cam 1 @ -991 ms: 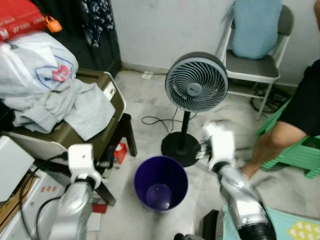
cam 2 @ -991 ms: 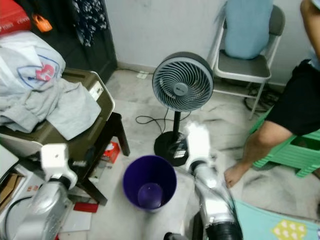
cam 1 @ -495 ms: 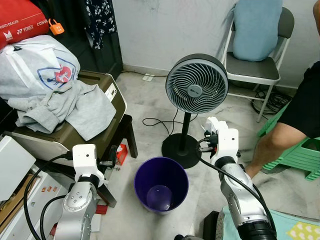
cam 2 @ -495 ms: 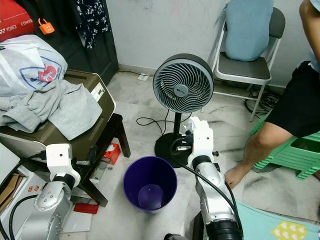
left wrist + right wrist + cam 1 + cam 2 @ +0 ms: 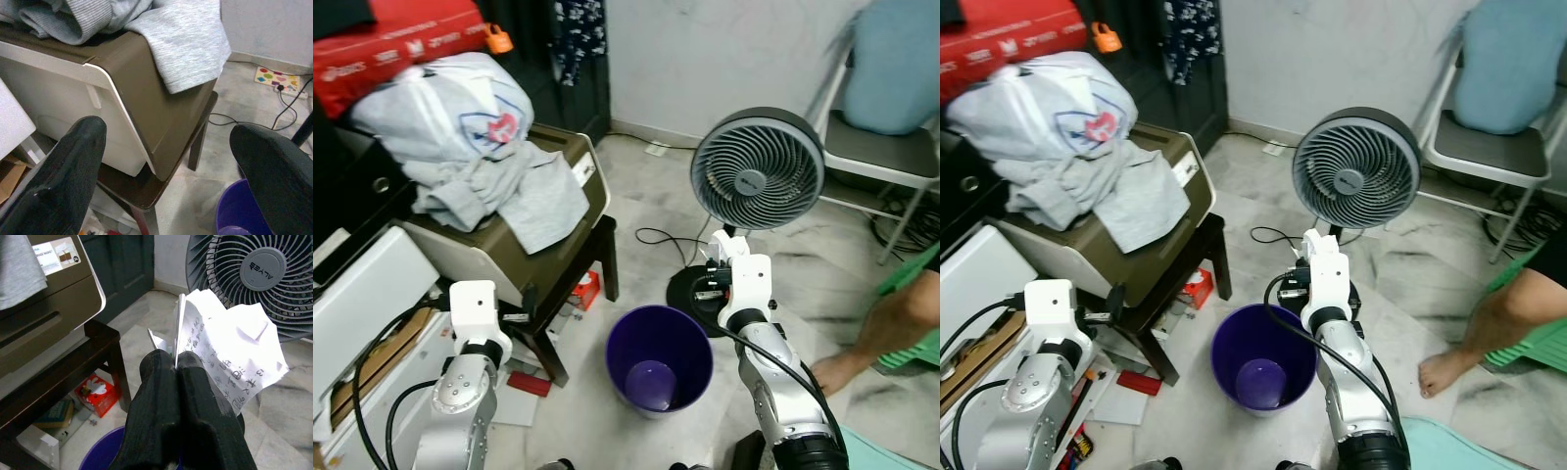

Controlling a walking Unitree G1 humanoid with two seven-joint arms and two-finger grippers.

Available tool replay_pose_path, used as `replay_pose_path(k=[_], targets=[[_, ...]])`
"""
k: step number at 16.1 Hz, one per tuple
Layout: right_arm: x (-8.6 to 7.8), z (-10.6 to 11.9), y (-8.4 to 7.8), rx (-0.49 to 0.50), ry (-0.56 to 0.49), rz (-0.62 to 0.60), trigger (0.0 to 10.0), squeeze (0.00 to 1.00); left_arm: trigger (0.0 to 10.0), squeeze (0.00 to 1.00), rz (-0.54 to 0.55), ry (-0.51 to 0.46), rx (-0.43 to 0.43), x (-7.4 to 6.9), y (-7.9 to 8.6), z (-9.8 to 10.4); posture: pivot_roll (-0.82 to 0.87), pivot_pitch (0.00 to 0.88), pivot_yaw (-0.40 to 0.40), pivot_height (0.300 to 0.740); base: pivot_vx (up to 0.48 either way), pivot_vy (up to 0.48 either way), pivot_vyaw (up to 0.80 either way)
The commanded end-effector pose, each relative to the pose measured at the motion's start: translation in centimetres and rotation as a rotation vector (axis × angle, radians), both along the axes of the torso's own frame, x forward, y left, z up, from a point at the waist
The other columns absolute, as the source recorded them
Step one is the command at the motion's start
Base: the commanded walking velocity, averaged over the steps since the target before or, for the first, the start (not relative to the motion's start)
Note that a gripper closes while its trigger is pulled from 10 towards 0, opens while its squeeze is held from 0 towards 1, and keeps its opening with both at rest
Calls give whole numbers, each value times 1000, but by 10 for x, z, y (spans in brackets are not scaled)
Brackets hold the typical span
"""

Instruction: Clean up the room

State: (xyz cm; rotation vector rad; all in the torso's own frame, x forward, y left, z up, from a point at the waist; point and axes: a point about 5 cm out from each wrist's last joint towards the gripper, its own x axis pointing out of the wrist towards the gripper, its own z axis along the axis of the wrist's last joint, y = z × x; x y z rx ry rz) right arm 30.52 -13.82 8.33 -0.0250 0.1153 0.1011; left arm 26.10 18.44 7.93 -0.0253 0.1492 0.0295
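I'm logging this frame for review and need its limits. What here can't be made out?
- Print on the crumpled paper held by the right gripper: too small to read, right wrist view.
- Person: cut off by the right eye view's edge.
- Purple bin: partly behind the fingers, right wrist view.

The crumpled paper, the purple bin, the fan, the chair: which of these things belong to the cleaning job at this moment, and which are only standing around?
Part of the job:
- crumpled paper, pinched in the right gripper
- purple bin, open, below that gripper

Only standing around:
- fan
- folding chair with blue cushion
- grey clothes on the brown box
- left gripper, open, holding nothing
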Motion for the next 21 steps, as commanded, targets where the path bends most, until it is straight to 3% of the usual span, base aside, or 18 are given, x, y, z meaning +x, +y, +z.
replay_pose_path(k=[1, 5, 10, 21], targets=[[-1, -3, -5, 8, 8, -23, 10000, 0, 10000, 0, -2, -7, 8, 0, 0, 2, -120, 129, 34, 740, 0, 0, 0], [0, -1, -3, -1, 3, -12, 10000, 0, 10000, 0, 7, -9, 17, 0, 1, 3, -119, 140, 33, 740, 0, 0, 0], [1, -1, -2, -11, -2, -11, 10000, 0, 10000, 0, 5, -11, 19, 1, 1, 4, -119, 138, 33, 740, 0, 0, 741], [1, -12, -6, 31, 54, -76, 10000, 0, 10000, 0, -3, -10, 51, -1, 4, 4, -106, 151, 52, 740, 0, 0, 0]])
